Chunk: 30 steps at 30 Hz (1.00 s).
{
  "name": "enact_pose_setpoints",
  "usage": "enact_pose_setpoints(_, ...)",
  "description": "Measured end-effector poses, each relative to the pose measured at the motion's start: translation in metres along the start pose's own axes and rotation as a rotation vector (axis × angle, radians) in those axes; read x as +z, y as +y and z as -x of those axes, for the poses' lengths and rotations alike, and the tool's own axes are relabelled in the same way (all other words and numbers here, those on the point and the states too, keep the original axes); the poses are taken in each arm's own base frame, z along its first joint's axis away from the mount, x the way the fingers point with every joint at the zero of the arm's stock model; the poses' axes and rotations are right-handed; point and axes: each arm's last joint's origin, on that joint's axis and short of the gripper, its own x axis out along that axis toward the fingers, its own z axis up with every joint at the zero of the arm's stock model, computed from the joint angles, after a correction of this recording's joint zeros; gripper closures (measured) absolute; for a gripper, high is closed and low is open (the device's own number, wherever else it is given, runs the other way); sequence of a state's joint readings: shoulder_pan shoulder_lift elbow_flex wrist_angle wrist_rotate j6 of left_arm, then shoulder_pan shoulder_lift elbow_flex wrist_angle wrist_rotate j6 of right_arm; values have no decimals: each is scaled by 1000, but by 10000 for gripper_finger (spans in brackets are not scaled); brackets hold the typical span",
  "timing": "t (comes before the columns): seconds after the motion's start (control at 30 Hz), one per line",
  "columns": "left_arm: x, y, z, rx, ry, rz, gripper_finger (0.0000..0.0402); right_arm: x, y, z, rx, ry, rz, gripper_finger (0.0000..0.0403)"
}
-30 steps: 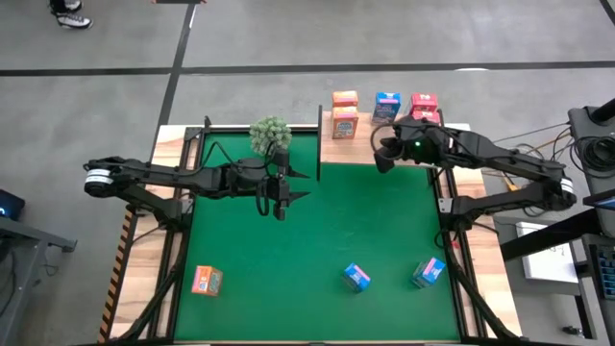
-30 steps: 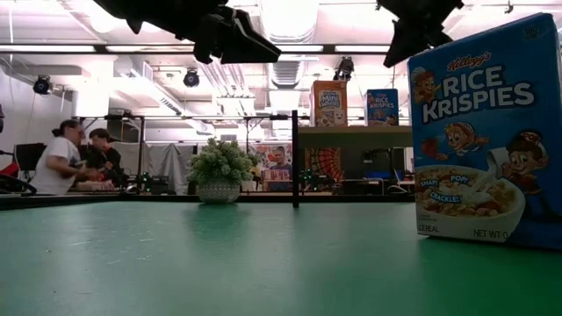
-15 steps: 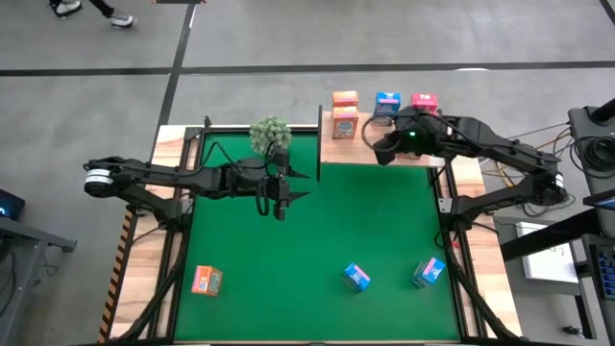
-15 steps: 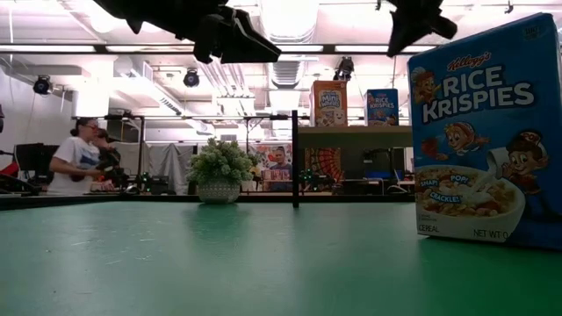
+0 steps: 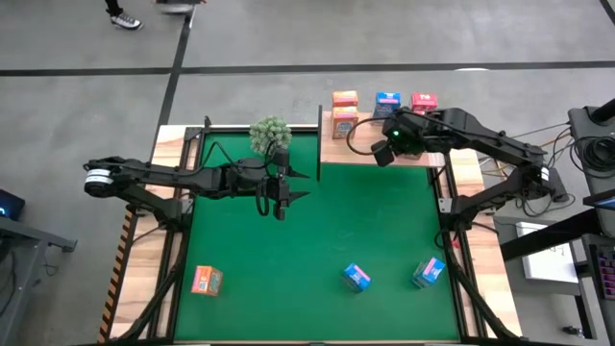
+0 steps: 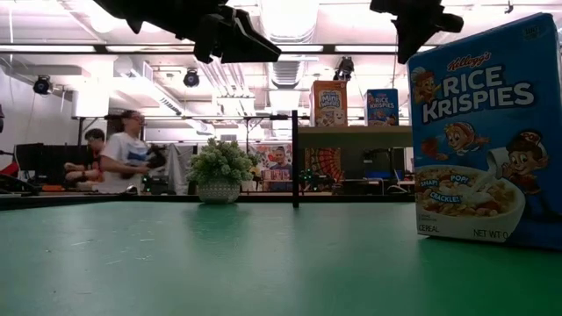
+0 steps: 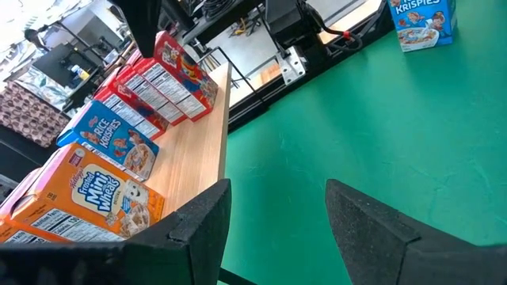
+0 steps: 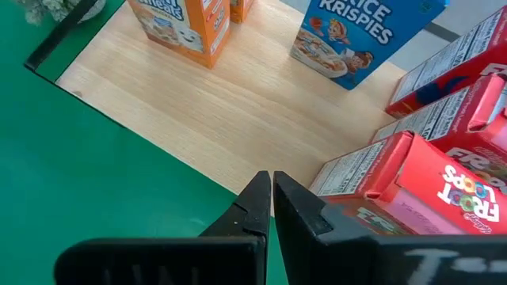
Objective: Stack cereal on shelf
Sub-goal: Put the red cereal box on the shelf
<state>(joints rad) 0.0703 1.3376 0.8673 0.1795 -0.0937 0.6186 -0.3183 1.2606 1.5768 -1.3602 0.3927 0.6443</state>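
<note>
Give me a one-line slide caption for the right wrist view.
Right gripper, fingers shut and empty, over the shelf edge beside three red boxes, with orange and blue boxes beyond.

The left gripper (image 7: 277, 229) hangs over the green mat (image 7: 380, 127), fingers spread apart. On the wooden shelf (image 7: 194, 154) stand a Mini Wheats box (image 7: 87, 194), a Rice Krispies box (image 7: 115, 142) and red boxes (image 7: 170, 75). Another Rice Krispies box (image 7: 421, 20) stands far off on the mat

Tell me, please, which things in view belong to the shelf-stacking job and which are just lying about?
Job: the shelf; boxes on it, orange, blue, red; on the mat, an orange box and two blue boxes.
Lying about: the plant; the green mat.
</note>
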Motion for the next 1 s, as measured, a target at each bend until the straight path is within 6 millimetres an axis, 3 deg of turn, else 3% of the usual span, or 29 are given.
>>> enact_pose_setpoints(0.3, 0, 0, 0, -2, 2, 0, 212, 2, 2, -4, -14, -26, 38, 394)
enact_pose_setpoints(0.47, 0, 0, 0, -1, 2, 0, 212, 0, 4, -6, 25, 23, -29, 394)
enact_pose_setpoints(1.0, 0, 0, 0, 0, 0, 0, 212, 0, -6, -14, -129, -3, -43, 394)
